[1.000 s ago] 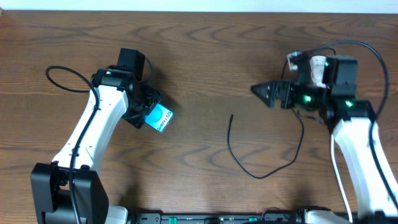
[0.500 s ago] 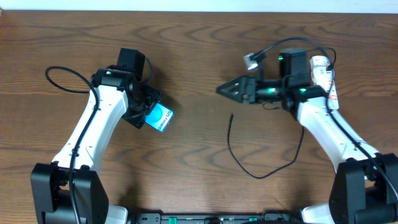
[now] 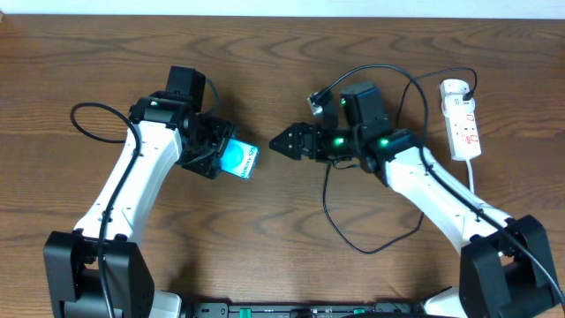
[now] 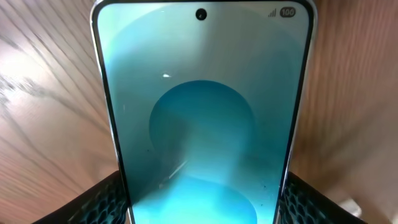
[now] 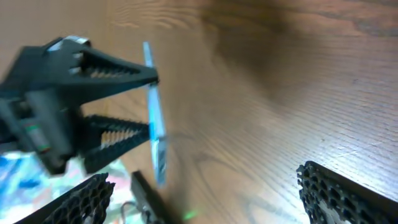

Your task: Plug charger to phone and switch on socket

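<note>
Left arm: we see it reach forward and bend right, its claw (image 3: 219, 155) clamped on the one phone (image 3: 240, 160).
Right arm: stretched leftward, its claw (image 3: 281, 141) spread wide and empty, pointing at the phone.
Charger: one cable (image 3: 353, 240), loose on the counter (image 3: 282, 71) beneath the right arm.
Socket: one strip (image 3: 463, 119), far right.

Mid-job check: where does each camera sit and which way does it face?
Overhead: above the table, looking down; both arms, phone, socket, charger.
Left wrist: on the left gripper, facing the phone's screen; own fingers at bottom.
Right wrist: looks across the table at the left gripper; own open fingers low.
Shared: the phone, all three.
</note>
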`<state>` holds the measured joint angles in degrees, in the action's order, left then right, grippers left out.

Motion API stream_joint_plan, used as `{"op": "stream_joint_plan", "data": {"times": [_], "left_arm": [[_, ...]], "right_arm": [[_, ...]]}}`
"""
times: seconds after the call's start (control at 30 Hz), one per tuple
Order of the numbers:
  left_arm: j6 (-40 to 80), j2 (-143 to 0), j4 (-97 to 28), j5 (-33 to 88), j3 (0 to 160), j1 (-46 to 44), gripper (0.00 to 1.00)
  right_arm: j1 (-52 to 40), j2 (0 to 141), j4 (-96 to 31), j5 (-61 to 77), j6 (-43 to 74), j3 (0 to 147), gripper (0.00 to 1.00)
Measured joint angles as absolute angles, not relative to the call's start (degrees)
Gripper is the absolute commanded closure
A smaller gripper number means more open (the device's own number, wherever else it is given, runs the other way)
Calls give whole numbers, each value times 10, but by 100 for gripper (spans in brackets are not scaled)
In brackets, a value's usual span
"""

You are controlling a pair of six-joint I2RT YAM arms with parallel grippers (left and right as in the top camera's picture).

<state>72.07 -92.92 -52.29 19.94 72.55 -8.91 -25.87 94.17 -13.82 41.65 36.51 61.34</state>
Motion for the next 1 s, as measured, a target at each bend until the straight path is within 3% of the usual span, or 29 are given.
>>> {"op": "stream_joint_plan", "data": {"times": [0.17, 0.27, 0.4, 0.67, 0.77, 1.0], "left_arm": [[730, -929, -521, 231, 726, -89, 93], [736, -929, -516, 239, 726, -89, 93], [738, -929, -510, 241, 726, -89, 93], [739, -929, -498, 241, 726, -89, 93], [740, -929, -498, 241, 726, -89, 93], [744, -929, -498, 238, 726, -89, 93]], "right_arm": [[-279, 942, -124, 374, 397, 613, 9], [-283, 942, -114, 363, 412, 613, 20], [-284, 942, -101, 358, 429, 613, 21], [-284, 942, -83, 352, 449, 614, 51], [-286, 942, -81, 350, 456, 614, 47], [-294, 942, -68, 350, 461, 614, 49]]}}
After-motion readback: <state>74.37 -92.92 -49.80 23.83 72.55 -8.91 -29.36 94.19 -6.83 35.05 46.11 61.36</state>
